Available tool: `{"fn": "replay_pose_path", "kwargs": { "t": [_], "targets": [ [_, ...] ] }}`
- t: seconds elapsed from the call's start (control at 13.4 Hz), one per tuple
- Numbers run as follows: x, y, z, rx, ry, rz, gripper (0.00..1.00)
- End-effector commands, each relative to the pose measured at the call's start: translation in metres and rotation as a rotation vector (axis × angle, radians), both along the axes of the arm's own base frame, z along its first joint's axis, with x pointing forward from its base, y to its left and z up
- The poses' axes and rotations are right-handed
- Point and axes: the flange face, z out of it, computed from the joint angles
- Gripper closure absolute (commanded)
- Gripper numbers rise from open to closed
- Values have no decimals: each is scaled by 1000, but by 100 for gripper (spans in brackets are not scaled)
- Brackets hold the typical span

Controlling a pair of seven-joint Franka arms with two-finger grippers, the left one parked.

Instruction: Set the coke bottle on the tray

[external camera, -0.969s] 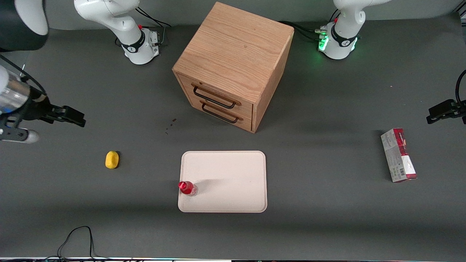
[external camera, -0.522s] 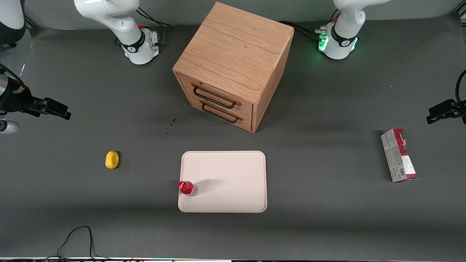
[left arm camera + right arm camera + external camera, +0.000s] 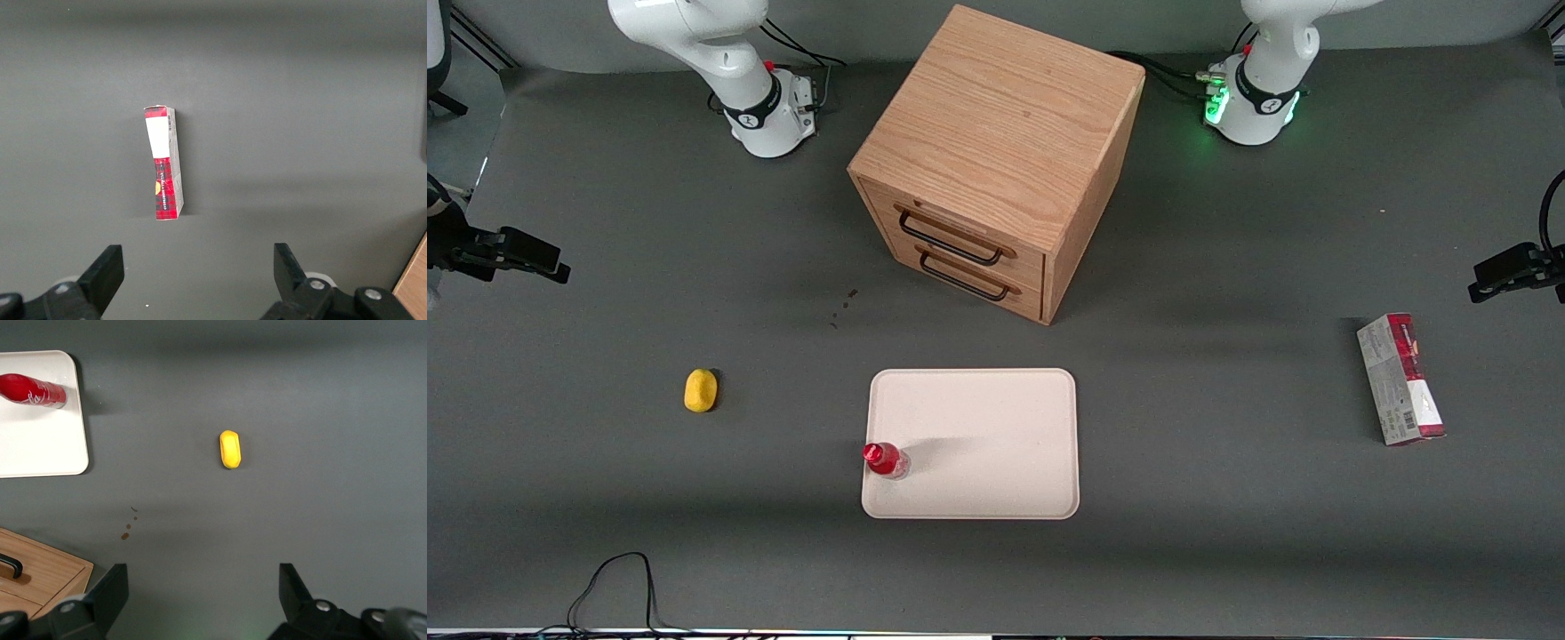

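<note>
Front view: coke bottle (image 3: 886, 460) upright at the very edge of tray (image 3: 996, 418), well apart from gripper (image 3: 511, 253) near the working arm's end. Right wrist view: fingers (image 3: 105, 597) spread wide, clasping nothing; bottle far off. Top-heavy, so easily toppled off the rim by any jolt.

Dark grey matte tabletop (image 3: 1227, 551), soft shadow bands. Oak 2-drawer cabinet (image 3: 996, 133) at 12 o'clock, angled, black wire handles. Black cable (image 3: 618, 569) at 7.
</note>
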Motion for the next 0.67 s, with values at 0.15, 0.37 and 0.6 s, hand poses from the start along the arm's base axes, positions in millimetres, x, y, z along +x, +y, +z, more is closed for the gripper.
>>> {"fn": "replay_pose_path", "kwargs": {
  "t": [0.15, 0.37, 0.6],
  "targets": [
    [-9, -6, 4, -7, 2, 19, 0],
    [-10, -14, 3, -4, 11, -4, 0],
    [-11, -16, 2, -2, 17, -7, 0]
  ]
}}
